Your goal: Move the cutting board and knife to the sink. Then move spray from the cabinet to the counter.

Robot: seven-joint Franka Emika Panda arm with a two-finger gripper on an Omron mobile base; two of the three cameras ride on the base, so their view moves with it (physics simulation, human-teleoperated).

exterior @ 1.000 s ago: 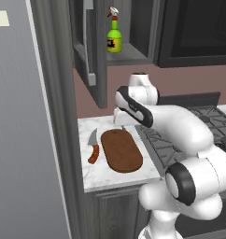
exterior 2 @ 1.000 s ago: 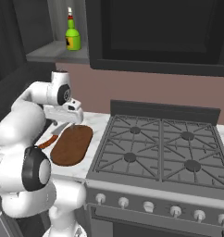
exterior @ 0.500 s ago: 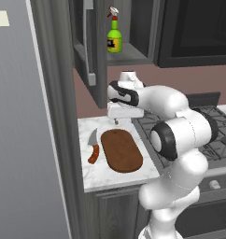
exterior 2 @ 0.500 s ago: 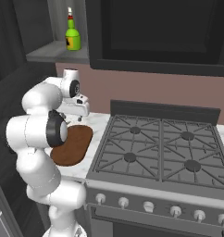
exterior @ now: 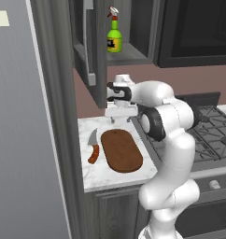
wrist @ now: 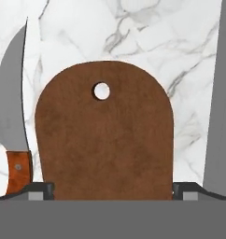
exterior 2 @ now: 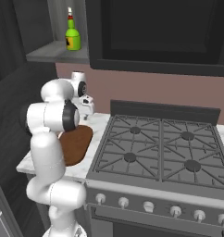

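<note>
The dark brown cutting board lies on the white marble counter, its end with the small hole pointing to the wall. Just left of it lies the knife, grey blade and orange handle. My gripper hangs open over the board's far end, a fingertip showing on either side of the board. The green spray stands upright on the shelf of the open cabinet, above the hand. The sink is out of view.
A black gas stovetop adjoins the counter on the right. A tall grey panel bounds it on the left. The cabinet door hangs open just above and left of the hand. A black unit sits over the stove.
The arm's elbow and shoulder links have swung from leaning low at the right to standing upright. The hand has stayed over the board's far end, jaws open. Board, knife and spray have not moved.
</note>
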